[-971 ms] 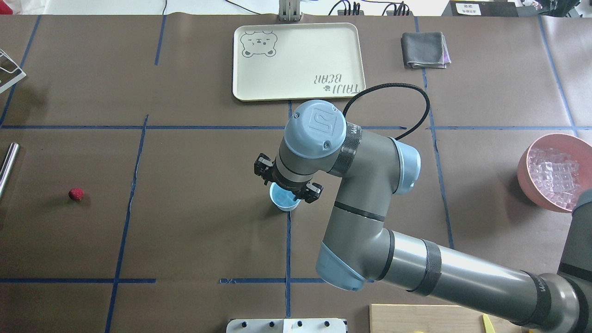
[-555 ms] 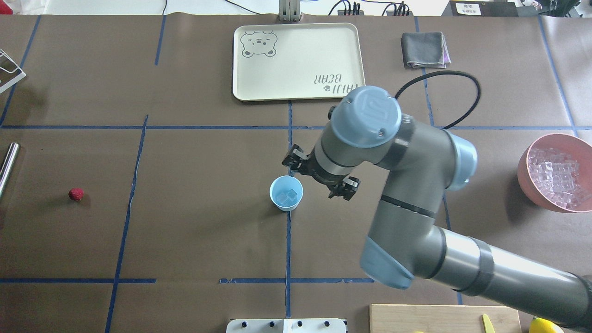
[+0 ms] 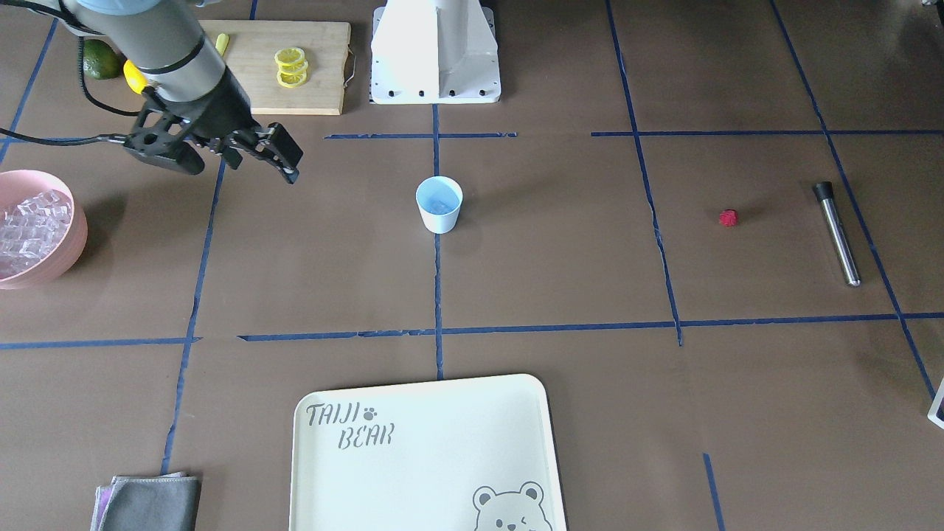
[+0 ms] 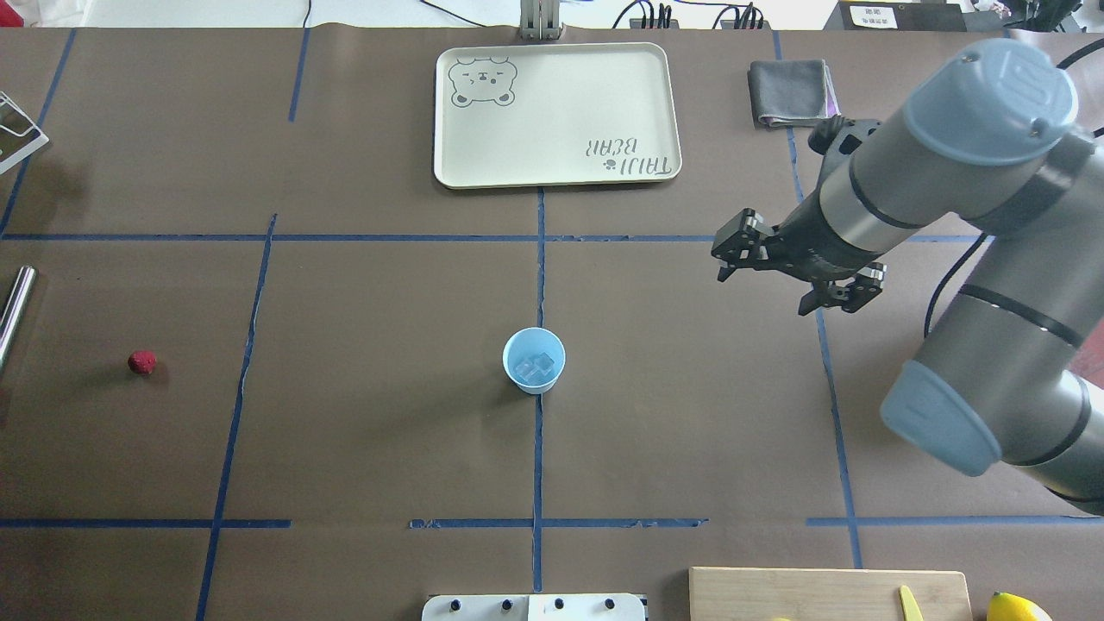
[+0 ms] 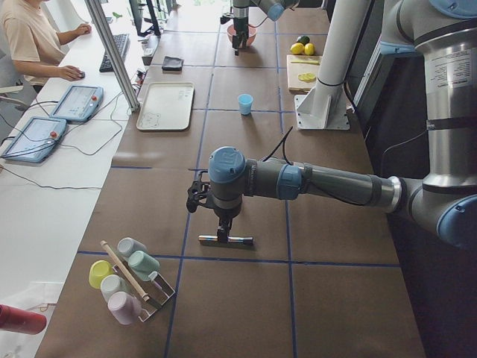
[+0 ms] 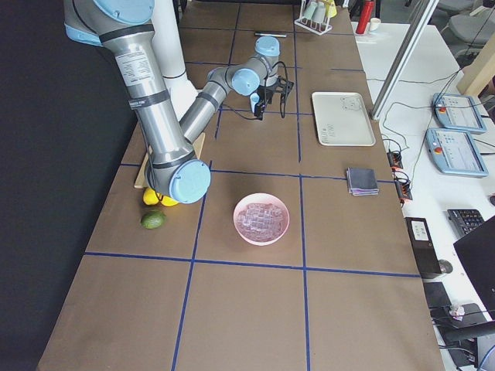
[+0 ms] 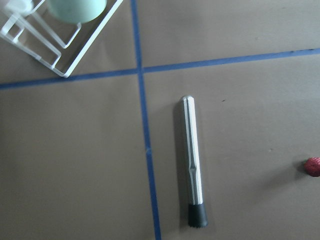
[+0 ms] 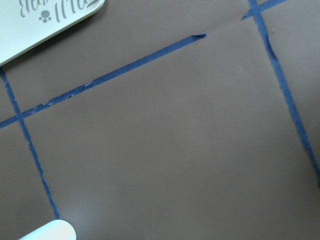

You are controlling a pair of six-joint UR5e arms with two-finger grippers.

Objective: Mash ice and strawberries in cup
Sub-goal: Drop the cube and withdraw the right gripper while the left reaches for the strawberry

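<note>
Open room: the cup [image 4: 534, 360] stands alone mid-tabletop on a blue tape line, with brown covering on every side of it.
Far edge: a cream bear tray [image 4: 442, 112] lies at the middle of the operators' edge. A folded grey cloth [image 4: 789, 92] lies near it, towards the robot's right.
Near edge: a wooden cutting board [image 3: 317, 88] with lemon slices [image 3: 291, 66] sits beside the robot's base.
Right end: a pink bowl [image 3: 70, 247] heaped with ice cubes.
Left end: a steel muddler [image 3: 837, 234] lies flat, with a wire rack of cups [image 5: 130, 287] further out.
Right claw [image 3: 234, 158]: it hangs above the tabletop between cup and pink bowl, well apart from the cup. Its fingers are spread wide with nothing between them.
Left claw [image 5: 221, 227]: it hangs over the muddler, and from this side view I cannot tell how it stands.
Cup: pale blue, tapered, no handle, upright.
Ice [image 4: 535, 368]: clear cubes lying in the bottom of the cup.
Strawberry [image 4: 142, 362]: a tiny bumpy red berry lying on the covering near the muddler, well apart from the cup.
Hard to see: from overhead, the right arm covers the pink bowl and the frame edge cuts off the muddler. The cubes in the cup blur together.
</note>
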